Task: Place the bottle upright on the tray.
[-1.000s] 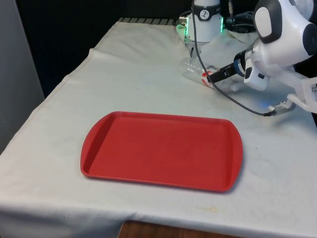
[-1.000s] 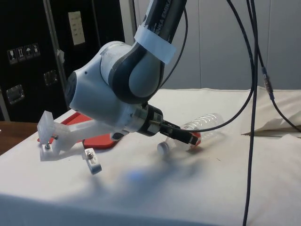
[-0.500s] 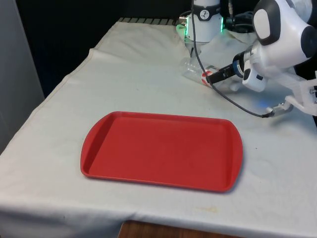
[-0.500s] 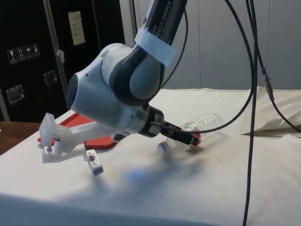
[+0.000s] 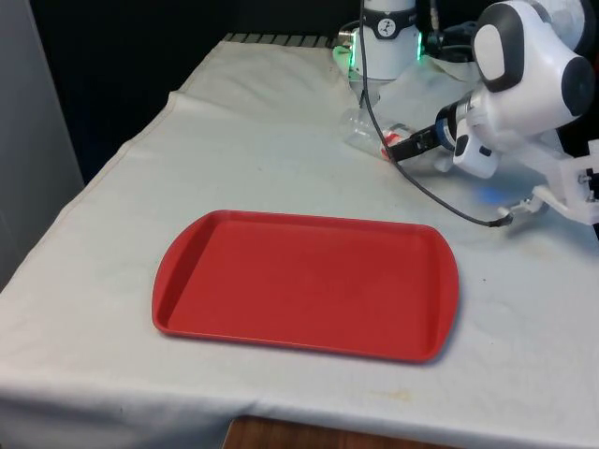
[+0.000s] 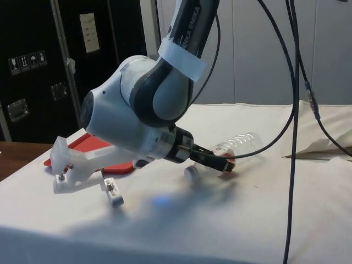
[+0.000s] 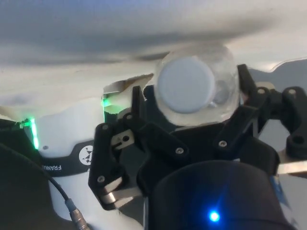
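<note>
- The gripper (image 7: 193, 93) has its jaws still wide open around the bottle (image 7: 223, 91), just starting to close. In the wrist view one black finger (image 7: 138, 101) stands on each side of the clear body, with a gap at the left one.
- The bottle's pale cap (image 7: 185, 85) faces back along the fingers towards the wrist.
- In the side view the gripper (image 6: 224, 164) reaches in low and nearly level. It meets the bottle (image 6: 242, 144) at the red label (image 6: 231, 159), just past the cap (image 6: 191, 172).
- The bottle lies on its side on the cloth (image 5: 234, 140), not upright. Its cap end rests low on the cloth and its base points away from the gripper.
- In the front view the bottle (image 5: 359, 125) sits at the far right of the table, close to the robot's base. The gripper (image 5: 399, 144) comes in from the front view's right.
- The white arm (image 5: 519, 79) bends over to the right of the bottle, with its wrist low above the cloth.
- A black cable (image 5: 440, 192) sags from the far end, passes the bottle and trails over the cloth.
- The red tray (image 5: 304, 281) lies flat in the middle of the table, nearer the camera. It is well apart from the bottle, which is beyond its far right corner.
- In the side view a part of the tray (image 6: 88, 144) shows behind the arm.
</note>
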`<state>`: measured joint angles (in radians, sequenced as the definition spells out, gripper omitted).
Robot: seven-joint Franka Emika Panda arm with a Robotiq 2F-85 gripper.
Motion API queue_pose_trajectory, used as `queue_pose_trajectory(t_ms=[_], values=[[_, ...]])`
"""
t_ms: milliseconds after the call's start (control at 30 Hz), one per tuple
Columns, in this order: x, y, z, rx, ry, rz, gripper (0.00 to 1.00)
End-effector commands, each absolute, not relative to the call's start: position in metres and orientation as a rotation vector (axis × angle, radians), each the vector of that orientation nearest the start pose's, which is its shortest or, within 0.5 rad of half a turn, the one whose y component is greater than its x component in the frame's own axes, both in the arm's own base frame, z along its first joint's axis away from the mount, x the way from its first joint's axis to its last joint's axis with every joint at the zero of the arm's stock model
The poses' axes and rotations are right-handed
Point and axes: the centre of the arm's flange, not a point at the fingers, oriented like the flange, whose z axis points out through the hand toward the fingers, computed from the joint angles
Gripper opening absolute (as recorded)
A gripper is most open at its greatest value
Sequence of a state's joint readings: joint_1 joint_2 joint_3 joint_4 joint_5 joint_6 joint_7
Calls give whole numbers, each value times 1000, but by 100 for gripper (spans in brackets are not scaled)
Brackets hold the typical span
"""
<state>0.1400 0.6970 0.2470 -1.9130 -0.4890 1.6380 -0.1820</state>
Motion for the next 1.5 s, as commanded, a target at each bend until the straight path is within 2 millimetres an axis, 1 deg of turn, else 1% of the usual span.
queue_pose_trajectory(t_ms=[0, 200, 233, 267, 333, 433, 500, 533, 567, 600, 833, 867, 967, 1133, 1167, 1233, 1400, 1433, 1467], values=[[484, 153, 107, -2856, -1336, 1488, 86], [483, 153, 109, -2851, -1334, 1497, 39], [484, 153, 106, -2856, -1336, 1491, 39], [484, 152, 107, -2857, -1335, 1491, 29], [484, 153, 107, -2857, -1336, 1494, 20], [484, 153, 107, -2857, -1335, 1500, 10], [484, 153, 107, -2857, -1335, 1502, 5], [483, 152, 113, -2849, -1331, 1522, 3], [485, 152, 109, -2856, -1333, 1506, 3], [485, 153, 111, -2853, -1333, 1511, 0], [487, 152, 125, -2851, -1327, 1510, 0], [488, 152, 121, -2857, -1330, 1513, 0], [489, 152, 134, -2851, -1326, 1505, 0], [490, 153, 146, -2861, -1328, 1473, 0], [491, 153, 143, -2862, -1328, 1491, 0], [492, 153, 150, -2866, -1327, 1459, 0], [493, 154, 157, -2874, -1327, 1432, 0], [494, 154, 156, -2874, -1327, 1452, 0], [494, 155, 159, -2877, -1325, 1421, 0]])
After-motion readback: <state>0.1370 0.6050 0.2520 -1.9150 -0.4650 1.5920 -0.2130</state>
